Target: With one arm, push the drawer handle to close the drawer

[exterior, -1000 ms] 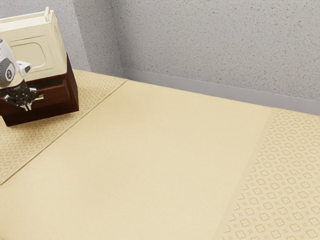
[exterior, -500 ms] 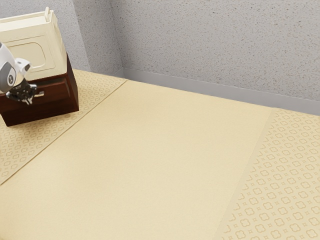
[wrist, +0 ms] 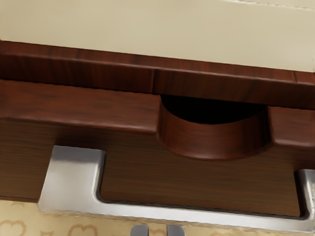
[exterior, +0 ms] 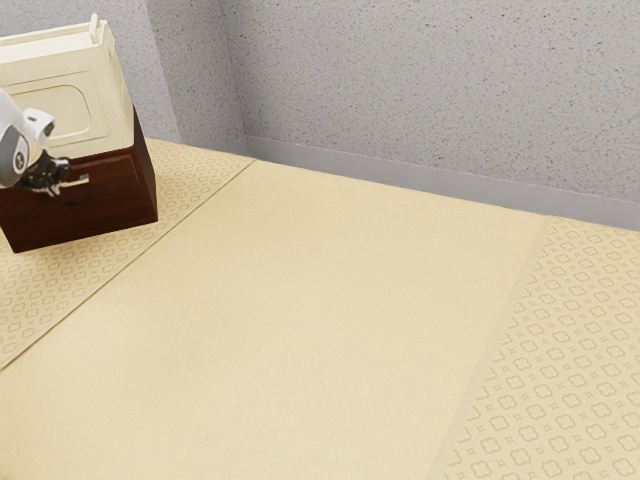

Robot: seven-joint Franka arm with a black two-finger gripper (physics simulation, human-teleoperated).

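Contact could be lost if the claw (exterior: 54,190) is driven in off-line, since only a slim bar is offered by the metal handle (wrist: 197,215); the tips could then be slid past it, or snagged so that the wooden drawer (exterior: 105,208) is tugged outward. The handle is seen just beside the claw's tips, with the drawer front just beyond; whether the handle is touched cannot be told. The claw's fingers are parted by a narrow gap, with nothing gripped. Full closure cannot be confirmed.
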